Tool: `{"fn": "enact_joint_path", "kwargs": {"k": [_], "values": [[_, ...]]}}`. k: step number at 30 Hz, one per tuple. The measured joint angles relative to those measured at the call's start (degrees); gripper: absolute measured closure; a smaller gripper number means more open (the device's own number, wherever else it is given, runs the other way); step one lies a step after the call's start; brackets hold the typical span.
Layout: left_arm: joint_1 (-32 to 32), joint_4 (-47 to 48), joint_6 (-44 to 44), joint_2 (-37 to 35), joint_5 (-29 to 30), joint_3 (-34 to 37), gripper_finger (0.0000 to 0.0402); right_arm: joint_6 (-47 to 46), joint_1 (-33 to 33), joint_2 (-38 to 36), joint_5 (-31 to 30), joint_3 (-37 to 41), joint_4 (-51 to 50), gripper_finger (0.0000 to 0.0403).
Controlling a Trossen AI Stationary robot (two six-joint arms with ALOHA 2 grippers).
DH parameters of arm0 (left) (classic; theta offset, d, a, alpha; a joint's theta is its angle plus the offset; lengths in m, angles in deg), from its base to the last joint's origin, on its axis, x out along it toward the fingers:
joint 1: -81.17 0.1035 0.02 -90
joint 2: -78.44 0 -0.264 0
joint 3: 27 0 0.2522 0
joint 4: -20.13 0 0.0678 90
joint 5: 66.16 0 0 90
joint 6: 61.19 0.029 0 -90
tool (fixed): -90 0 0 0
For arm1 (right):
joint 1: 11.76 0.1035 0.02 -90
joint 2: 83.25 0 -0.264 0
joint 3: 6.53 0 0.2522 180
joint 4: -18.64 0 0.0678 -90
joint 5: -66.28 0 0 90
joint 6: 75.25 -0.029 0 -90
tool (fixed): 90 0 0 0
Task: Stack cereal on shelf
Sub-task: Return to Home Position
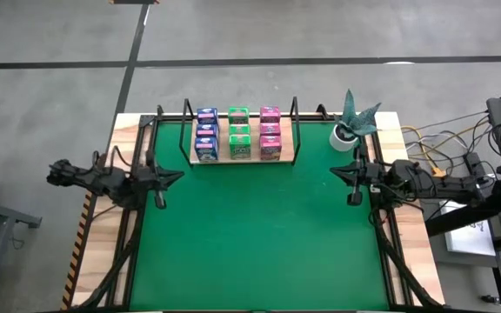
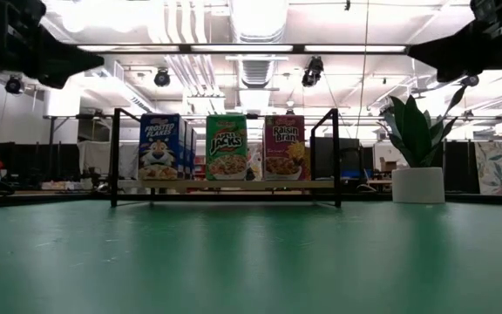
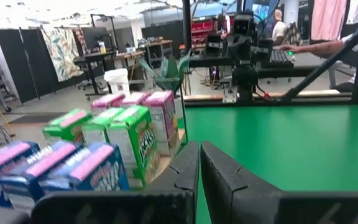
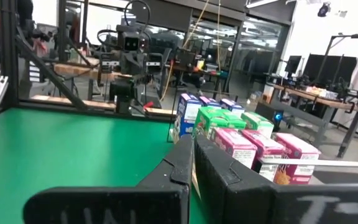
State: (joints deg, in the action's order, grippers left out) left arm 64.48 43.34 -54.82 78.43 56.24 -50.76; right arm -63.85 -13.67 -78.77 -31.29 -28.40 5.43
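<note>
The cereal boxes stand upright in three rows on the shelf [image 1: 285,149], a light-wood board with black rod uprights at the mat's far edge: blue boxes [image 1: 206,135] on the left, green boxes [image 1: 239,134] in the middle, pink boxes [image 1: 270,133] on the right. In the low view their fronts face me: blue [image 2: 159,146], green [image 2: 227,147], pink [image 2: 284,147]. My left gripper [image 1: 177,176] is shut and pulled back at the mat's left edge, pointing level. My right gripper [image 1: 334,171] is shut at the mat's right edge, also level. Both are clear of the boxes.
A small potted plant [image 1: 350,122] in a white pot stands right of the shelf, close to my right gripper. The green mat [image 1: 259,235] lies open between the arms. Cables and gear [image 1: 459,165] sit beyond the table's right edge.
</note>
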Motion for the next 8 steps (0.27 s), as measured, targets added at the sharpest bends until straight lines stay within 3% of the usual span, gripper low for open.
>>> {"fn": "enact_joint_path", "kwargs": {"k": [8], "values": [[0.00,-0.01,-2.42,0.00,-0.02,2.35,0.0402,-0.52,0.00,-3.93,-0.09,1.51,-1.22,0.0394]]}}
